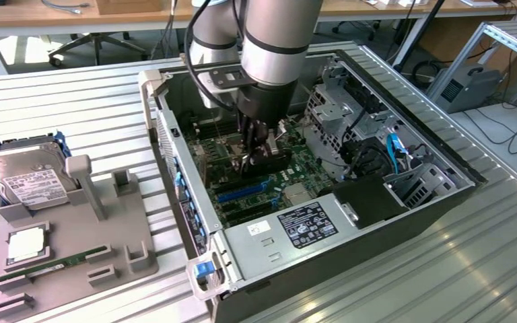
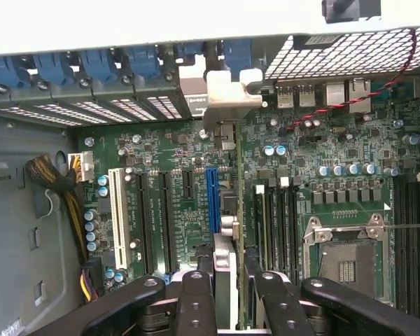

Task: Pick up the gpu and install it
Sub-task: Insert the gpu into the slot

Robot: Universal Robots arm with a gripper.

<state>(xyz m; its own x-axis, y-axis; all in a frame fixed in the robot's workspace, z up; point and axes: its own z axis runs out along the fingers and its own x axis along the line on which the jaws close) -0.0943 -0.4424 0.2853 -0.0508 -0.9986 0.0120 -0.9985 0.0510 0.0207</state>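
Inside the open computer case [image 1: 447,161], the end effector [image 2: 227,280] grips the gpu [image 2: 226,231] (edge-on) over the motherboard [image 2: 161,161]

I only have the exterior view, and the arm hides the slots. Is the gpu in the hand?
Observer: Yes. In the wrist view the hand grips the gpu, which is edge-on between its fingers.
Operator: Where is it relative to the blue slot?
Observer: It stands right beside the blue slot, on the side towards the CPU socket. I cannot tell whether it is seated.
Operator: And the bracket?
Observer: The bracket is at the rear wall, in line with the slot covers.
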